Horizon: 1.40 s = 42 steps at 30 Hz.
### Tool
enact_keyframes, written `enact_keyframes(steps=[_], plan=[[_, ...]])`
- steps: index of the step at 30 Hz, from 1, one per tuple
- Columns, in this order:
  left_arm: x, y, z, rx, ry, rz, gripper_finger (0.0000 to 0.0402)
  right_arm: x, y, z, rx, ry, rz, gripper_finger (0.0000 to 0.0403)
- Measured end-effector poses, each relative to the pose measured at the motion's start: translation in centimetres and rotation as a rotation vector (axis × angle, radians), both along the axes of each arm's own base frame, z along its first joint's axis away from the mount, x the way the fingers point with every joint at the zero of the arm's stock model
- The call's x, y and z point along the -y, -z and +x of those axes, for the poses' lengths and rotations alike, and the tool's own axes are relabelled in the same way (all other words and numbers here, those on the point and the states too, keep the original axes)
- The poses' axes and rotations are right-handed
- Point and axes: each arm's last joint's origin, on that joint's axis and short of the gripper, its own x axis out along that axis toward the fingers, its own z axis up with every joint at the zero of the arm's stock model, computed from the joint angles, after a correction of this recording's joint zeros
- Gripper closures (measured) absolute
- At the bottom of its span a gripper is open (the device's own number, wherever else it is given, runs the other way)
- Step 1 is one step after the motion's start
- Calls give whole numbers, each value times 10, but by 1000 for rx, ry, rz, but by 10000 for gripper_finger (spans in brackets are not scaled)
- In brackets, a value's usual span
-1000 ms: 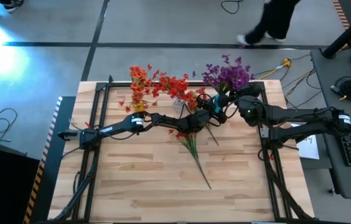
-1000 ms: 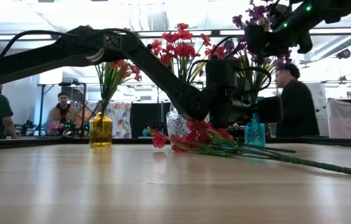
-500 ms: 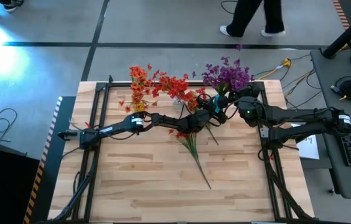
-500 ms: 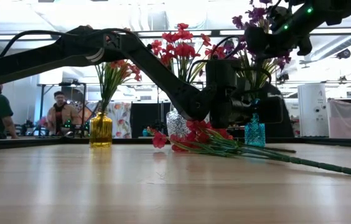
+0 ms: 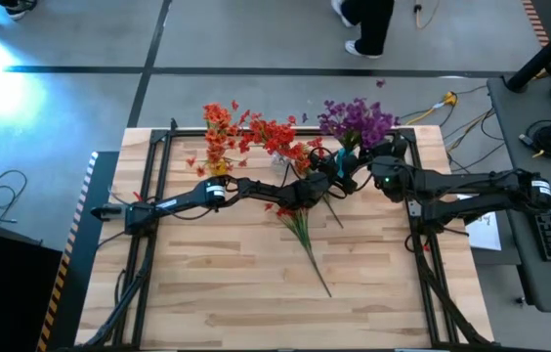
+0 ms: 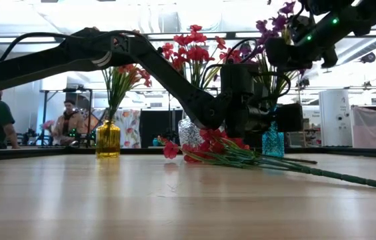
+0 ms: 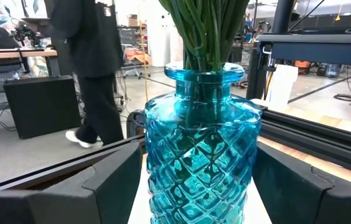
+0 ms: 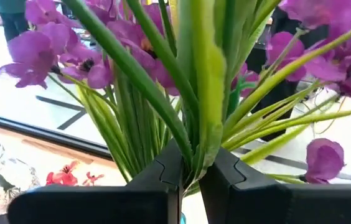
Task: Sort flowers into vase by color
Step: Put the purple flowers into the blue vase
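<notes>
Yellow glass first: your yellow vase (image 6: 108, 139) is standing well to the left of the blue vase (image 7: 201, 155), holding orange-red flowers (image 5: 217, 127). Nearer the blue vase, a clear vase (image 6: 189, 132) is carrying the red flowers (image 5: 277, 135). Your left gripper (image 7: 194, 186) is sitting at the blue vase with a finger (image 7: 110, 183) on either side of the diamond-patterned glass, spread wide; you cannot tell from these views whether the fingers are pressing on the glass or standing just off it. In front of the blue vase, a loose bunch of red sprigs (image 5: 305, 230) is lying flat on the wooden table (image 5: 207, 284), blossoms towards the vases and stems trailing away. Above the blue vase's mouth, your right gripper (image 8: 189, 171) is clenching a purple sprig's green stem (image 8: 203, 112), among the purple flowers (image 5: 358, 119) already standing in that vase. Beyond the table, past the blue vase, a person (image 7: 91, 56) in dark clothes is walking by.
</notes>
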Motion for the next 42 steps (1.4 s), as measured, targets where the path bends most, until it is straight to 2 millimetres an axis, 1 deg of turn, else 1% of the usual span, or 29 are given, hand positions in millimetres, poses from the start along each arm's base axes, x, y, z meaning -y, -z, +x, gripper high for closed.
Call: enact_keyframes(steps=[11,26,42], plan=[[0,1,0,-7,0,-1,131,1,6,4,-31,-2,6,375],[0,1,0,-14,0,-2,131,1,9,7,-41,-20,16,375],[0,1,0,-13,0,-2,131,3,24,17,-93,-14,41,375]])
